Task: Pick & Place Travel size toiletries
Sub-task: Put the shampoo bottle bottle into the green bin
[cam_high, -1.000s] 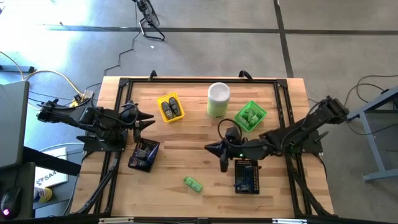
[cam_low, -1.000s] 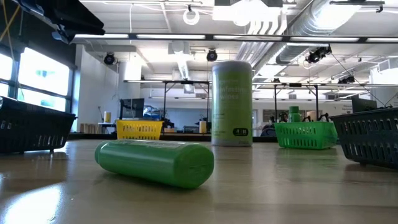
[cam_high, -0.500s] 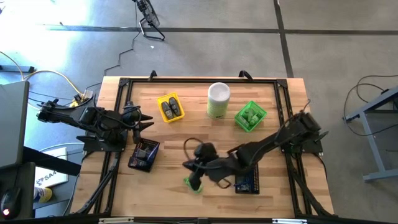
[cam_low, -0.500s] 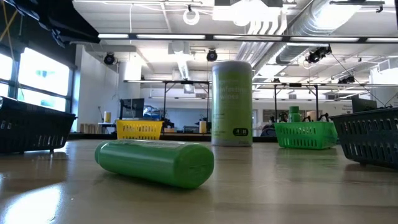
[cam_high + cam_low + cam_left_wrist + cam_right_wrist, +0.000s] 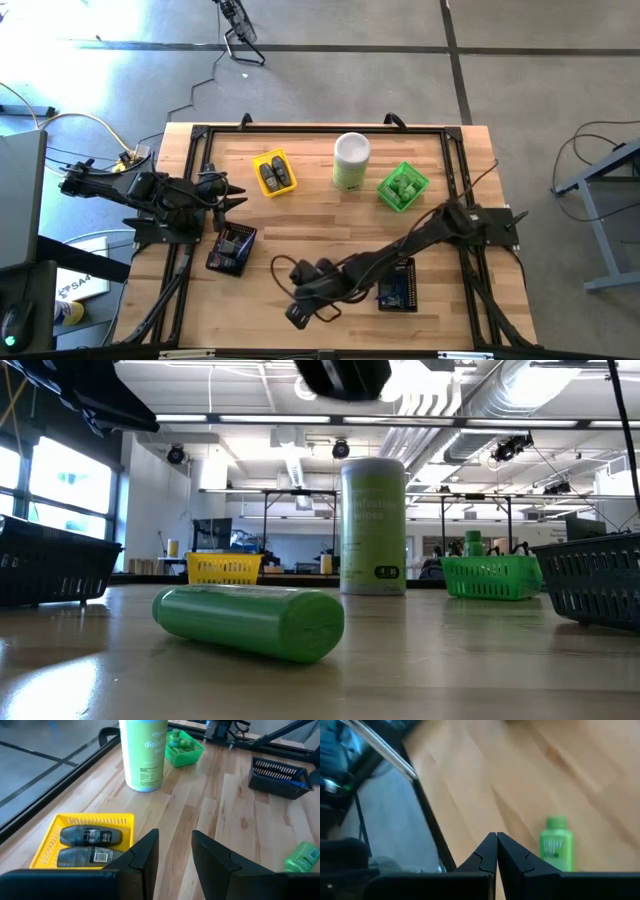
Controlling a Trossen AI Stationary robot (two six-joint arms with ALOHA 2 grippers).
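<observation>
A bright green travel bottle [image 5: 250, 622] lies on its side on the wooden table near the near edge. It also shows in the right wrist view [image 5: 555, 849] and the left wrist view [image 5: 303, 858]; in the high view my right arm hides it. My right gripper [image 5: 496, 845] is shut and hangs above the table just beside the bottle, near the near edge [image 5: 297, 316], touching nothing. My left gripper [image 5: 175, 837] stands open and empty at the table's left [image 5: 240, 195], beside the yellow tray [image 5: 45, 852], which holds two dark grey oval pieces [image 5: 90, 836].
A tall pale-green canister [image 5: 351, 160] stands at the far middle. Right of it is a green tray [image 5: 403, 187] with green bottles. One black mesh tray [image 5: 232, 249] sits at the left and another [image 5: 397, 284] under my right arm. Bare wood lies between them.
My right gripper has swept from the table's middle toward the near edge and leftward, sinking and tipping its fingers further down. It ends over the green bottle and has stayed shut. The bottle has not moved.
</observation>
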